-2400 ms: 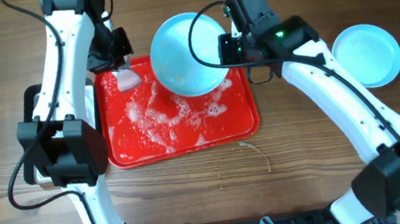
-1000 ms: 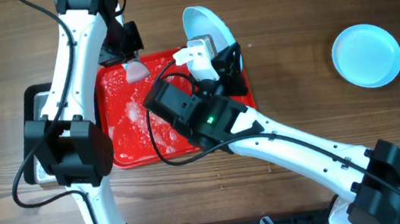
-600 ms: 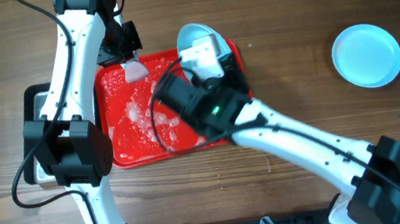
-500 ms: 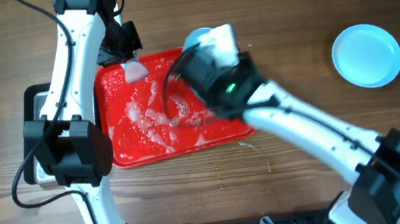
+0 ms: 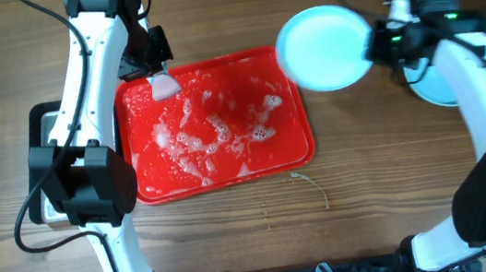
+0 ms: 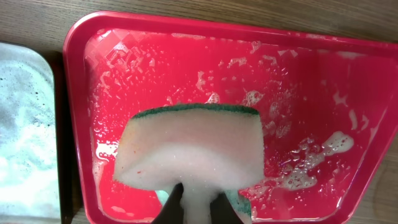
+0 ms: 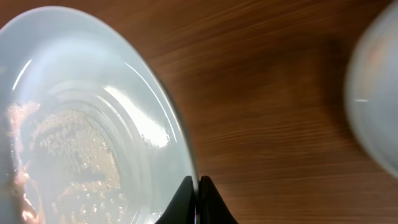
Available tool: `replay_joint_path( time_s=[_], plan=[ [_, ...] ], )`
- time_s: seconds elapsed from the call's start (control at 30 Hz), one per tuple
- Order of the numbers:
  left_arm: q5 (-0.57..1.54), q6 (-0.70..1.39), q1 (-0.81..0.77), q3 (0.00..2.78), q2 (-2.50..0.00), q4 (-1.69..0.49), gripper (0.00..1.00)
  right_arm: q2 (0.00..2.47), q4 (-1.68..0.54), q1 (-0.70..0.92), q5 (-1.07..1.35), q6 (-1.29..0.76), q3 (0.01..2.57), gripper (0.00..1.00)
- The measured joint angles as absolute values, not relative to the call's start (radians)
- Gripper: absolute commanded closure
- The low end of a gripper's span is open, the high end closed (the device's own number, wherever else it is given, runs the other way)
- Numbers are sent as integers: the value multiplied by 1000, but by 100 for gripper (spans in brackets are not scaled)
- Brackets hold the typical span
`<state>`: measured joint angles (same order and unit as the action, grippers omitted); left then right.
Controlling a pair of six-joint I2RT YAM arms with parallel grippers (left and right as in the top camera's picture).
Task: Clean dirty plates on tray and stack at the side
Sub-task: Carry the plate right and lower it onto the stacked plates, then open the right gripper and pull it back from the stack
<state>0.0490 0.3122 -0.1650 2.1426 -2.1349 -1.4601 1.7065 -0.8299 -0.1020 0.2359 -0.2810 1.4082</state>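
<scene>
A pale turquoise plate [image 5: 323,49] hangs over the table just right of the red tray [image 5: 282,154], held by its right rim. My right gripper [image 5: 373,44] is shut on that rim. In the right wrist view the plate [image 7: 87,124] shows a wet, speckled centre, and the right gripper [image 7: 198,202] pinches its edge. A second plate [image 5: 431,91] lies on the table, partly hidden under the right arm. My left gripper [image 5: 159,72] is shut on a soapy sponge [image 5: 164,87] at the tray's far left corner. The sponge [image 6: 189,146] hangs above the foamy tray [image 6: 311,93].
Foam patches cover the tray floor. A black-rimmed metal tray [image 6: 25,137] with suds sits left of the red tray, mostly under the left arm. A thin bit of thread [image 5: 309,184] lies on the wood in front of the tray. The second plate [image 7: 376,99] shows blurred.
The right arm has swung from over the tray to the right, carrying the plate off the tray and turning it flat. The left arm and sponge have not moved.
</scene>
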Motion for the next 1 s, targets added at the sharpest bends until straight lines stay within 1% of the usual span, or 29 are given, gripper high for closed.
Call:
replay_joint_path(
  time_s=[0.1, 0.27, 0.37, 0.53, 0.7, 0.9, 0.93, 0.97, 1.0],
  plan=[
    [49, 320, -165, 2143, -2135, -1460, 96, 1707, -796, -244, 245, -289, 1391, 96],
    [49, 332, -165, 2143, -2135, -1460, 96, 1707, -654, -497, 222, -344, 1250, 96],
    [49, 335, -165, 2143, -2135, -1460, 96, 1707, -566, -593, 197, -355, 1176, 96],
    [49, 335, -165, 2143, -2135, -1460, 96, 1707, -435, -620, 128, -378, 1102, 96],
    [49, 335, -165, 2143, -2135, -1460, 96, 1715, -415, -620, 38, -421, 1099, 96],
    [49, 335, -165, 2143, -2135, -1460, 96, 1811, -404, -620, 25, -435, 1099, 96],
    [49, 335, -165, 2143, -2135, -1460, 96, 1830, -405, -620, 30, -441, 1099, 88],
    [49, 335, -165, 2143, -2135, -1460, 96, 1837, -405, -620, 33, -443, 1099, 76],
    [49, 335, -165, 2143, -2135, -1460, 96, 1836, -406, -620, 37, -447, 1099, 60]
  ],
)
